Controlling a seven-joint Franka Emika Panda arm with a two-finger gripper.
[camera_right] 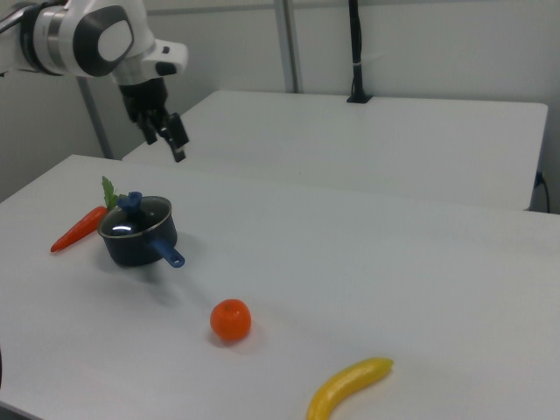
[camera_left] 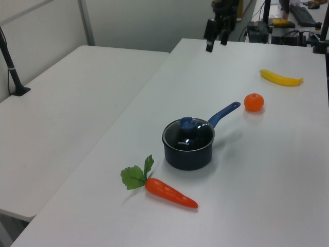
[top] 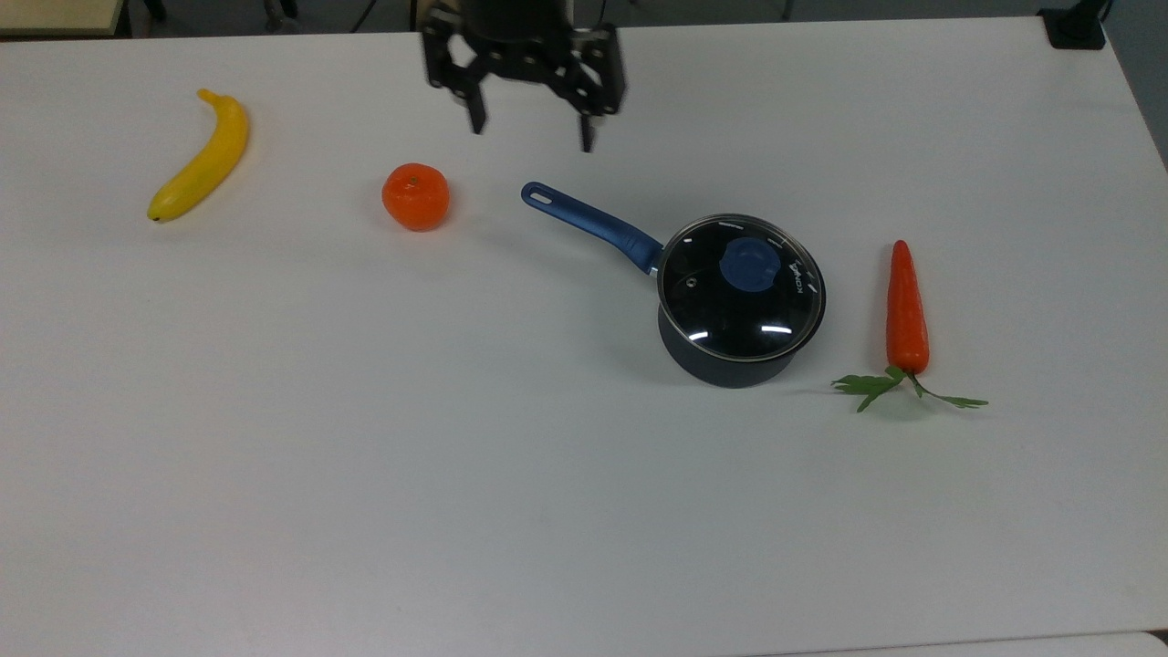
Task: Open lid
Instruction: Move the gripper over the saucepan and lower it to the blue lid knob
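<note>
The white table [top: 365, 456] is the biggest thing under me, and it carries everything here. A second white table [camera_left: 61, 103] stands beside it, on the left view's left.

My arm [camera_right: 87, 35] reaches in from the right view's upper left, white with dark joints. My gripper [top: 529, 132] hangs in the air above the table's far edge in the top view, near its top centre, with the jaws spread wide apart and nothing between them. One of my fingertips [top: 476, 123] points down at the tabletop, well clear of every object. In the left view my gripper [camera_left: 216, 43] sits high at the back, and in the right view my gripper [camera_right: 171, 140] hovers above and behind the pan.

The dark saucepan [top: 730, 365] stands upright right of centre in the top view, its blue handle [top: 593, 224] pointing toward the top view's upper left. The glass lid [top: 741, 287] sits flat and closed on the saucepan's rim, its blue knob [top: 750, 265] in the middle. I am well apart from the lid.

A carrot [top: 906, 310] with green leaves lies just to the top view's right of the pan. A banana [top: 201, 160] lies at the top view's far left. An orange [top: 415, 196] rests between the banana and the pan handle.
</note>
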